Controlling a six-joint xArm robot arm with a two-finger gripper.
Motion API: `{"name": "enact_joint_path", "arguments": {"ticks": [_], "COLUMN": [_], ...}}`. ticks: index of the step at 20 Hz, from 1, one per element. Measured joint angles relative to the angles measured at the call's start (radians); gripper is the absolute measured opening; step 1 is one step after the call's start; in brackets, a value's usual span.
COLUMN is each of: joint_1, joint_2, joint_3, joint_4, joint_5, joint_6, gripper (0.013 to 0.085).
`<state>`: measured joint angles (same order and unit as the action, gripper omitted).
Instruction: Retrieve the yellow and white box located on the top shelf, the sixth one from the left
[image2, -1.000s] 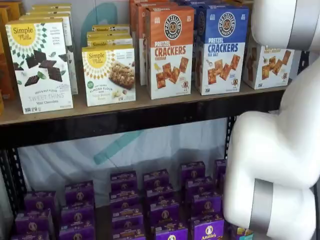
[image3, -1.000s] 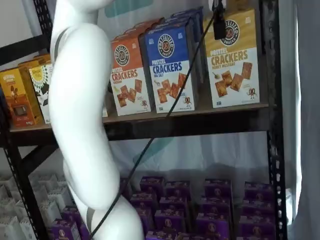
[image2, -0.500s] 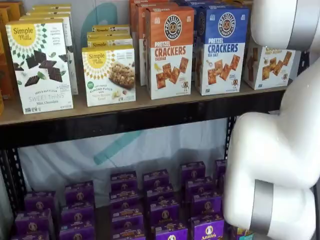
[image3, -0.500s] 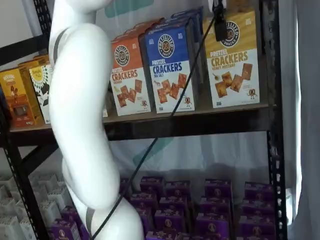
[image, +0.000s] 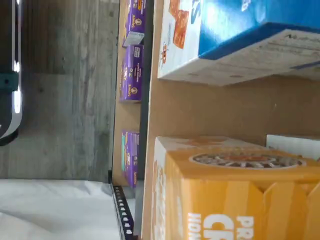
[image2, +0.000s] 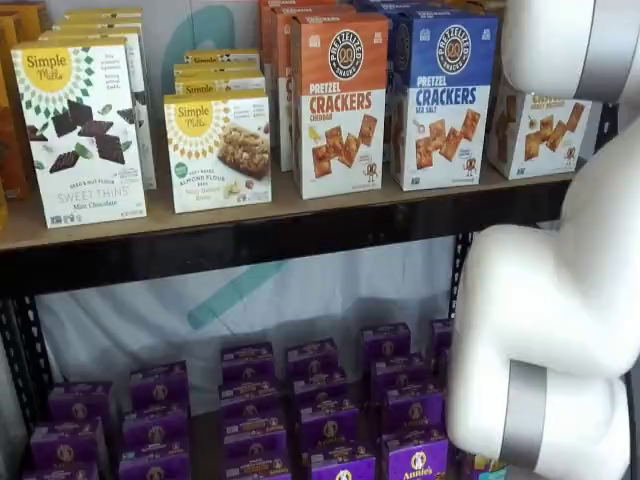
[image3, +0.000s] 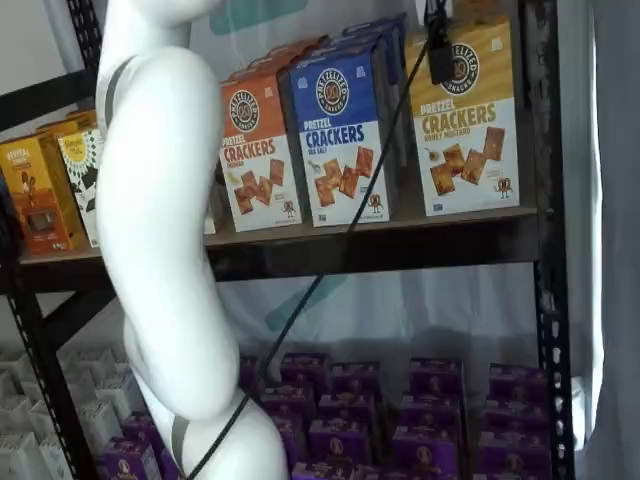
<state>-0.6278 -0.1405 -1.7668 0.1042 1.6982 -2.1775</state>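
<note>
The yellow and white box (image3: 468, 120) stands at the right end of the top shelf (image3: 380, 245), just beside a blue carton (image3: 338, 135). The hand (image3: 438, 45) hangs at its face; its grip cannot be told. A misaligned approach could topple it backward.

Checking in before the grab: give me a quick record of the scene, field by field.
target: yellow and white box, upright at the right end of the top shelf
neighbour: blue cracker box beside it, a gap of bare shelf between them
gripper: black finger hangs in front of the target's logo; open or shut cannot be told
arm: white arm stands before the shelves
below: purple boxes in rows
</note>
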Motion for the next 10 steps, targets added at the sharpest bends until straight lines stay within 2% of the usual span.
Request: {"name": "enact_joint_path", "arguments": {"ticks": [1, 3, 4, 6, 10], "joint_1": [0.0, 0.001, 0.001, 0.002, 0.001], "joint_2": [0.0, -0.001, -0.001, -0.003, -0.006], "joint_3": [0.001, 0.003, 0.003, 0.007, 0.012], "joint_4": [0.0, 0.002, 0.002, 0.003, 0.004], "joint_5": [0.0, 0.001, 0.001, -0.002, -0.009], "joint_6": [0.001, 0.002, 0.002, 0.002, 0.002], "gripper": [0.085, 0.077, 0.077, 0.069, 0.069]}}
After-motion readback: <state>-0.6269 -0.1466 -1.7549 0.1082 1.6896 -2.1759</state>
